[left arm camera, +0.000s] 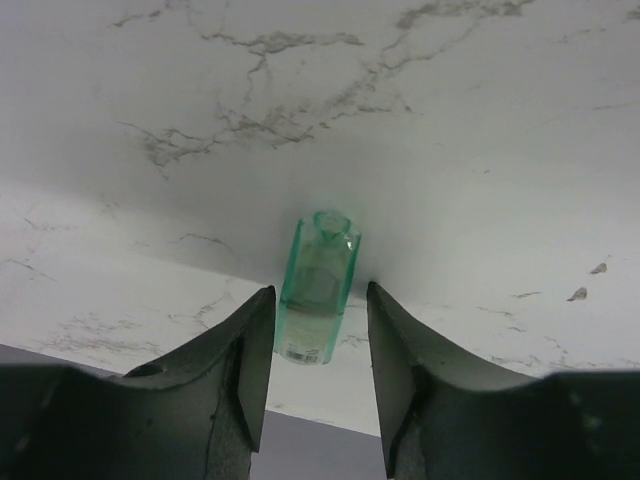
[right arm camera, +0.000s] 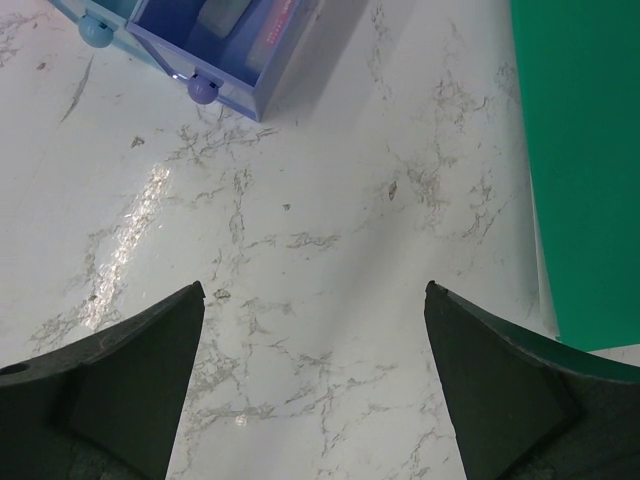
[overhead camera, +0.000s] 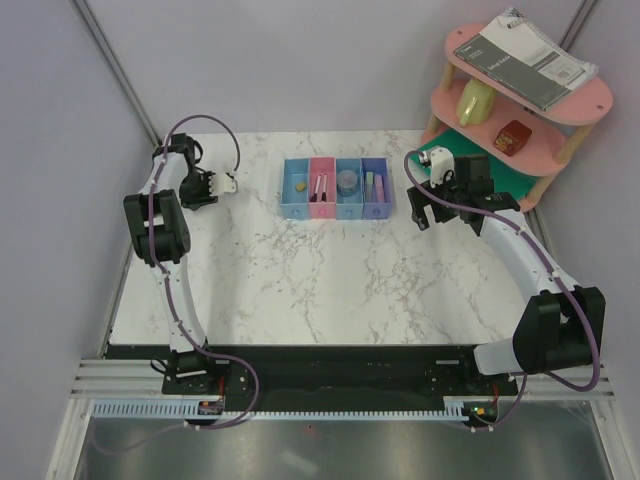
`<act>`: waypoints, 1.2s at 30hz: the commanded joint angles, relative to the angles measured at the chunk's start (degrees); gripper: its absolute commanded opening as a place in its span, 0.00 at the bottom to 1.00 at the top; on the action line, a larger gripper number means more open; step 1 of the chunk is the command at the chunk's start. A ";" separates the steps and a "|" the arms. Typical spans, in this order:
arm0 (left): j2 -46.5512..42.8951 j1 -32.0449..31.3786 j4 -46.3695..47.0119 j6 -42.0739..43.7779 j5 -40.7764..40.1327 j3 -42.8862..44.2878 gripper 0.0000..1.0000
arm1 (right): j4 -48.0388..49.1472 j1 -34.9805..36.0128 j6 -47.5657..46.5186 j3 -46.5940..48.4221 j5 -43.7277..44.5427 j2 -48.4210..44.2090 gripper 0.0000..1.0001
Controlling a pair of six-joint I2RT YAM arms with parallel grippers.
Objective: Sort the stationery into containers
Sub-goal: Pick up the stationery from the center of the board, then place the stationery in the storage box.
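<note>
A pale green translucent marker (left arm camera: 318, 285) lies on the marble near the table's left edge. My left gripper (left arm camera: 320, 288) is lowered around it and is closing, one finger on each side with a narrow gap to the marker. In the top view this gripper (overhead camera: 228, 183) is left of the containers (overhead camera: 335, 188), a joined row of four trays. These hold a gold clip (overhead camera: 299, 185), two pens (overhead camera: 320, 187), a grey roll (overhead camera: 347, 181) and markers (overhead camera: 371, 183). My right gripper (overhead camera: 420, 212) hovers wide open over bare marble to the right of the trays (right arm camera: 225, 45), with nothing between its fingers (right arm camera: 180, 330).
A pink tiered shelf (overhead camera: 590, 100) stands at the back right with a grey notebook (overhead camera: 530, 55) on top and small items below. A green mat (right arm camera: 580, 150) lies under it, beside my right gripper. The table's edge (left arm camera: 300, 440) runs just behind my left fingers.
</note>
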 commanded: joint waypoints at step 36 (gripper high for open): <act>-9.31 -16.97 -22.67 -28.95 31.97 11.34 0.02 | -1.94 -0.30 1.29 5.26 -1.41 -2.51 0.98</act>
